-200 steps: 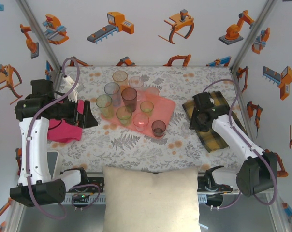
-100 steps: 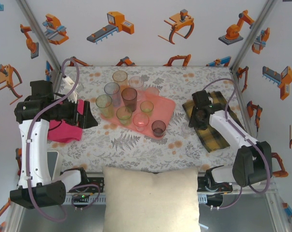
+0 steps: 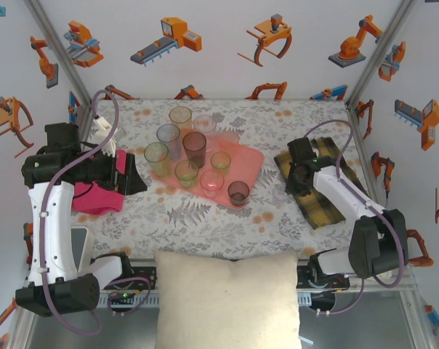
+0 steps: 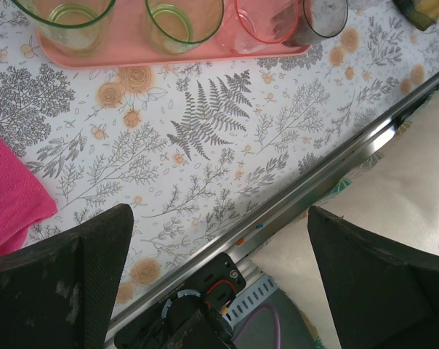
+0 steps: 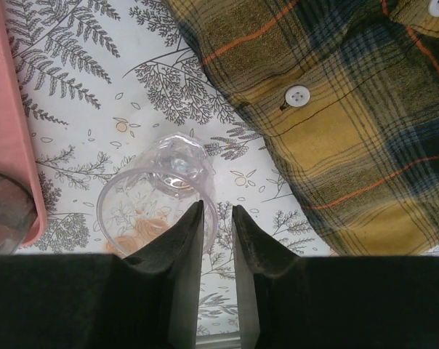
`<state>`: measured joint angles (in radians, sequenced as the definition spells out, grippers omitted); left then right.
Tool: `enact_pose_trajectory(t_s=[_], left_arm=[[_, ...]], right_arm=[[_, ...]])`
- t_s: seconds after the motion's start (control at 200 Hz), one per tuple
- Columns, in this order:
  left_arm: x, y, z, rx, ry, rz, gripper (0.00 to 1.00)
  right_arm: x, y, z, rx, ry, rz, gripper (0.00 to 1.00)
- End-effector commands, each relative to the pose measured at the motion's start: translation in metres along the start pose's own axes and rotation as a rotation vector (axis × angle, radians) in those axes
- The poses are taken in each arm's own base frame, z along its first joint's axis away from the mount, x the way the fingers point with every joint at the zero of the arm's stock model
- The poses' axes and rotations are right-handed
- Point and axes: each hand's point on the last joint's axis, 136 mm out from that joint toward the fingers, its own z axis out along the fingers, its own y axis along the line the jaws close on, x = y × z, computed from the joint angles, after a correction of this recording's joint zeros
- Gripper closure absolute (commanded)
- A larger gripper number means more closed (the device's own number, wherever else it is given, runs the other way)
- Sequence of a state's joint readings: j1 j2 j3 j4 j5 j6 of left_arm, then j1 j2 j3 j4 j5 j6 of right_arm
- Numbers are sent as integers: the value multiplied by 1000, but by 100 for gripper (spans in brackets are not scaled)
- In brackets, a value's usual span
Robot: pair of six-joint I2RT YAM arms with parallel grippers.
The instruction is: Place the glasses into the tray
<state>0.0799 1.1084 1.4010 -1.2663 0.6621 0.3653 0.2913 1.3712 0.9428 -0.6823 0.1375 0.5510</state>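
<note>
Seemingly light, slick and thin-walled, the clear glass [image 5: 158, 185] sits at the tips of the right gripper [image 5: 217, 218], jaws nearly shut astride its rim wall, a fair hold if gentle, though clamped or not I cannot tell

Table top [image 3: 205, 218]: white cover printed with grey ferns and orange flowers; flat salmon-pink tray with rounded corners [image 3: 252, 161] lies near centre, set askew; crumpled magenta cloth [image 3: 96, 198] at left edge; yellow-black plaid cloth with white buttons [image 3: 325, 207] at right; clear plastic tumbler [image 5: 158, 193] upright on bare cover between tray and plaid cloth, touching neither; amber plastic tumbler [image 3: 180, 114] upright on the far left corner of the tray.
</note>
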Motion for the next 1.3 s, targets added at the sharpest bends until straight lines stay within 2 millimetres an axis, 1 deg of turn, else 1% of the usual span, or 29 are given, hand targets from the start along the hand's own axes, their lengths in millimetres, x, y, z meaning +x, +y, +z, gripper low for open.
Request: enact_pose_trajectory(t_s=[0.0, 0.275, 0.816, 1.112, 1.297], left_arm=[[1, -1, -1, 3, -11, -13, 3], [2, -1, -2, -1, -13, -19, 3], [2, 0, -1, -4, -14, -20, 3], [-1, 0, -3, -6, -22, -17, 3], [1, 1, -2, -10, -18, -19, 3]], right_arm=[[5, -3, 7, 7, 20, -4, 76], [8, -3, 12, 7, 32, -5, 80], [11, -4, 13, 10, 31, -4, 89], [4, -1, 6, -6, 8, -4, 94], [-1, 0, -5, -15, -11, -6, 95]])
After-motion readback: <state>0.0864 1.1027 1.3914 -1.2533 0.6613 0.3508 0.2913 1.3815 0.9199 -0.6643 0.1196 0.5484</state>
